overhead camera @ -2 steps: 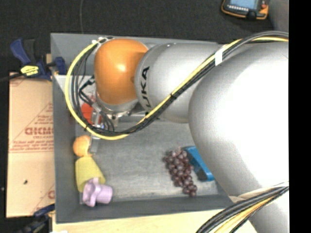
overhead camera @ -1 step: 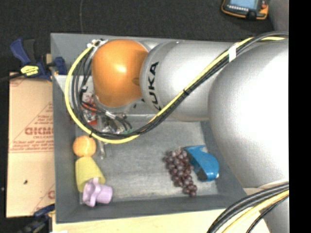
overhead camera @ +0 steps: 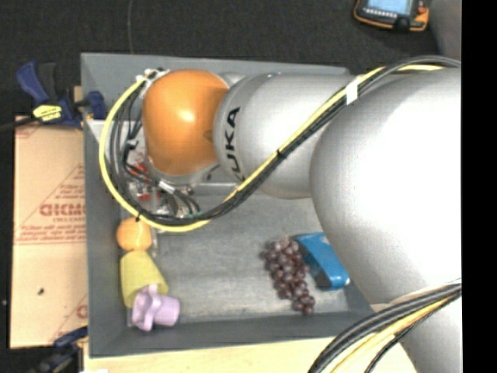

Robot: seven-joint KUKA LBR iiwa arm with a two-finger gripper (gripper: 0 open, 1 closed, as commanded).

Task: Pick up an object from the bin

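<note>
Reaching in over the grey bin [overhead camera: 221, 259], the arm [overhead camera: 373, 169] is lying almost level, with its orange wrist cover [overhead camera: 182, 123] hanging up and left of the purple grape bunch [overhead camera: 289, 274] and the wrist pointing downward.
Jaws: hidden beneath that cover, so spread or pressed together cannot be told.
Likely target, being nearest the wrist: small orange ball [overhead camera: 133, 234], sitting well left of the grapes.
Yellow block [overhead camera: 140, 277] and lilac piece [overhead camera: 154, 308] are lying lower left of the grapes, touching each other.
Blue item [overhead camera: 324, 260] is resting just right of the grapes.
</note>
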